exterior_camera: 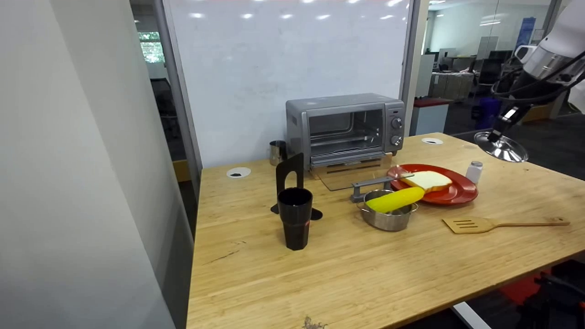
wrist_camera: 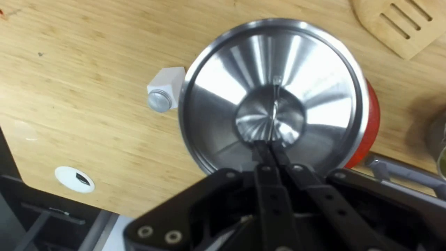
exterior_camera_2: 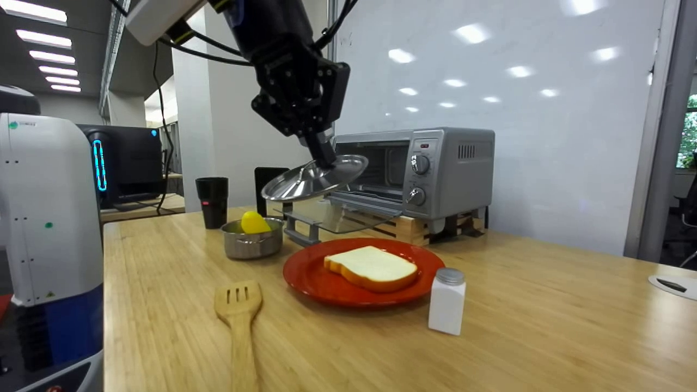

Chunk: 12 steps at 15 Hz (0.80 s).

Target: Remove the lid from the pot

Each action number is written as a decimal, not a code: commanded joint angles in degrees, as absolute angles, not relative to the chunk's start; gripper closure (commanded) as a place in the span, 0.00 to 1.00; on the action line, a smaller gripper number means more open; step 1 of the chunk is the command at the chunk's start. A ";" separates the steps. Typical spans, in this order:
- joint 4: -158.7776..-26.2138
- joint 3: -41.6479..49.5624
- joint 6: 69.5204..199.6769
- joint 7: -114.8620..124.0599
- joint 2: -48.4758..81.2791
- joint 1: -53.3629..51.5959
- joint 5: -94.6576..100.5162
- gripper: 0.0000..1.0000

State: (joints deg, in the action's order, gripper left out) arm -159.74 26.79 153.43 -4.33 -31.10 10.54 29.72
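The shiny lid (wrist_camera: 258, 104) hung tilted, its handle (wrist_camera: 274, 115) clamped in the gripper (wrist_camera: 268, 143). Bare tabletop (wrist_camera: 87, 125) ran from the shaker (wrist_camera: 167, 83) to an edge.

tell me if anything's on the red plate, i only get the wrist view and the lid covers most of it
Observer: Yes, a slice of bread lies on the red plate.
Operator: ok, am i touching it
Observer: No, in both exterior views the lid hangs from the gripper in the air, apart from the slice of bread and the red plate.
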 commanded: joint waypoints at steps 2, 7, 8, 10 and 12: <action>-159.76 35.15 160.06 -3.54 -25.30 7.86 26.27 0.99; -159.78 42.54 163.20 -1.94 -19.77 2.81 18.92 0.99; -159.78 43.68 163.60 -1.56 -18.79 1.69 17.34 0.99; -159.77 45.92 163.90 -1.55 -17.53 -0.73 14.04 0.99; -159.76 47.71 163.51 -1.50 -16.62 -2.77 11.02 0.99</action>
State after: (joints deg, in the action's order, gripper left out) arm -159.76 45.02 161.94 -2.06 -19.13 0.34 14.95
